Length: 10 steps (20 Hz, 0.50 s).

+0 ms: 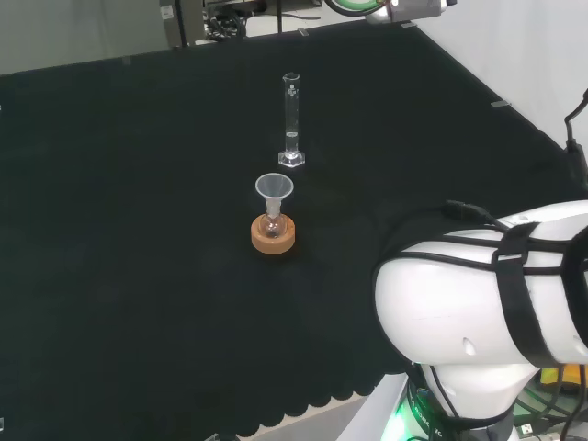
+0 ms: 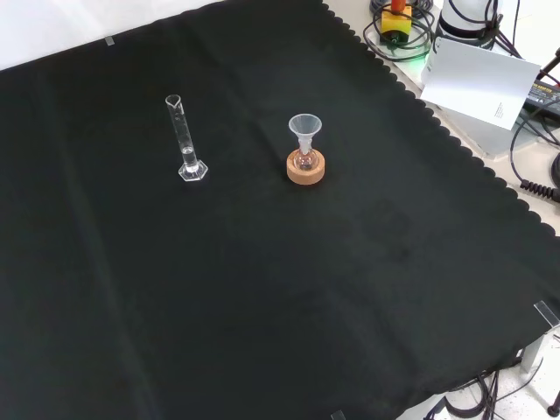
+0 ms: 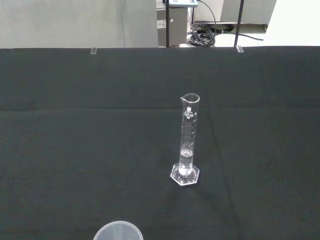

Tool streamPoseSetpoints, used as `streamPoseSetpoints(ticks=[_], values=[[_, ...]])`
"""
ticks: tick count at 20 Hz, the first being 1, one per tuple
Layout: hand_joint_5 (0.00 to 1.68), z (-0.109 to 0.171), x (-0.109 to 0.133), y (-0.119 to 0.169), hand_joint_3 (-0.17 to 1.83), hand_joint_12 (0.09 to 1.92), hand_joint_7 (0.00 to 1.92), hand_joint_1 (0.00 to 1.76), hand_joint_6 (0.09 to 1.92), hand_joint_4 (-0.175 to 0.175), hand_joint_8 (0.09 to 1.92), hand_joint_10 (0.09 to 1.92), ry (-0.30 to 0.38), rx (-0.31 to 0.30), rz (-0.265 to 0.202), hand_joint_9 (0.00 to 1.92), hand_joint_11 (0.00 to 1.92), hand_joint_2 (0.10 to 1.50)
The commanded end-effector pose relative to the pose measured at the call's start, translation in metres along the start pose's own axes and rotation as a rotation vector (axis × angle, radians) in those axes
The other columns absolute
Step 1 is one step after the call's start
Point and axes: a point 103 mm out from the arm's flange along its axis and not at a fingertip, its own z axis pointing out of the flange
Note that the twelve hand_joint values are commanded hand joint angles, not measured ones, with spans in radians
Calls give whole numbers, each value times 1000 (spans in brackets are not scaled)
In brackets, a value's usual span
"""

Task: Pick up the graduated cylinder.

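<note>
A clear glass graduated cylinder (image 1: 291,119) stands upright on its hexagonal foot on the black cloth, with nothing touching it. The front view has the cylinder (image 2: 184,140) at the left of the cloth's middle. The wrist view looks at the cylinder (image 3: 187,145) from some way off, with printed marks on its wall. Closer to the arm than the cylinder stands a small round flask with a clear funnel (image 1: 274,193) in its neck, on a cork ring (image 1: 273,235).
The arm's white links (image 1: 487,312) fill the head view's lower right. The flask and funnel (image 2: 304,140) on the cork ring (image 2: 305,169) stand to the cylinder's right in the front view. The funnel's rim (image 3: 118,232) shows in the wrist view. Cables and a white sheet (image 2: 479,80) lie beyond the cloth's scalloped edge.
</note>
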Motion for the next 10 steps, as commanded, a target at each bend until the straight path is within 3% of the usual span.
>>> streamPoseSetpoints(ticks=[1,4,10], values=[[190,0,0,1,-11,1383,27,213,87,-26,352,87,-7,-9,3,411,55,1286],[171,1,2,2,24,1379,2,80,87,-15,281,87,-13,-14,6,369,37,1361],[169,6,0,9,28,1381,0,64,87,-14,270,87,-6,0,18,367,35,1370]])
